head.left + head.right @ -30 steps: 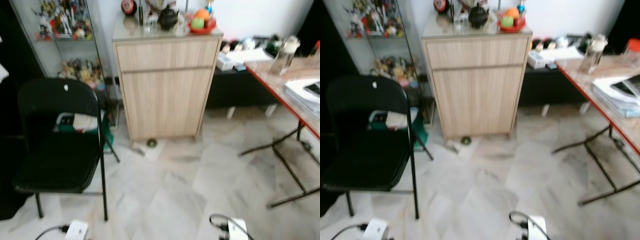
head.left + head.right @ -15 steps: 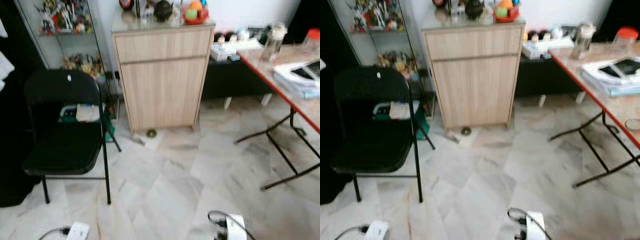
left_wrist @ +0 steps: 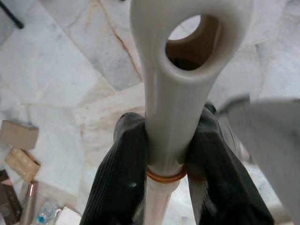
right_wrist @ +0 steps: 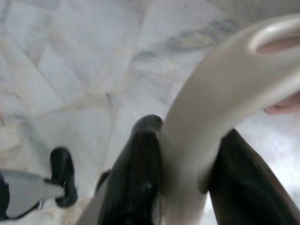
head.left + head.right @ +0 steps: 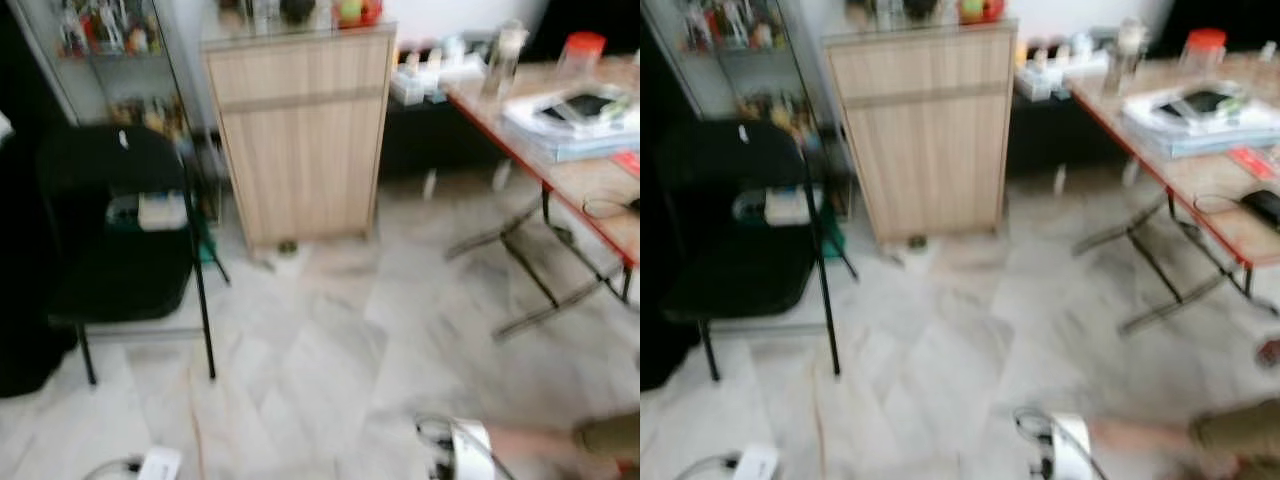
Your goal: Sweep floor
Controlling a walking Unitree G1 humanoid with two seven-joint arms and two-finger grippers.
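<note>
Carrying: both tools in hand, sweeping itself not yet begun, judging by the walk-blurred head views.
Left gripper (image 3: 164, 154): fingers clamped on a cream handle (image 3: 180, 89) with a hanging hole, copper ring just under the grip; likely the broom.
Right gripper (image 4: 185, 161): fingers closed around a curved cream handle (image 4: 220, 108), possibly a dustpan's; cannot tell for sure.
Person: a hand and forearm (image 5: 1140, 436) low at the right, close to the right wrist; fingertips showing past the curved handle.
Litter: small scrap (image 5: 288, 255) at the foot of the wooden cabinet (image 5: 300, 130); cardboard bits (image 3: 18, 150) on the floor near the left tool.
Next: lowering the broom head to the marble floor (image 5: 330, 370), then stroking toward the scrap.
Open room: wide middle of the floor.
Edges: black folding chair (image 5: 120, 230) to the left, red-edged table (image 5: 560, 160) with splayed legs to the right, cabinet ahead.
</note>
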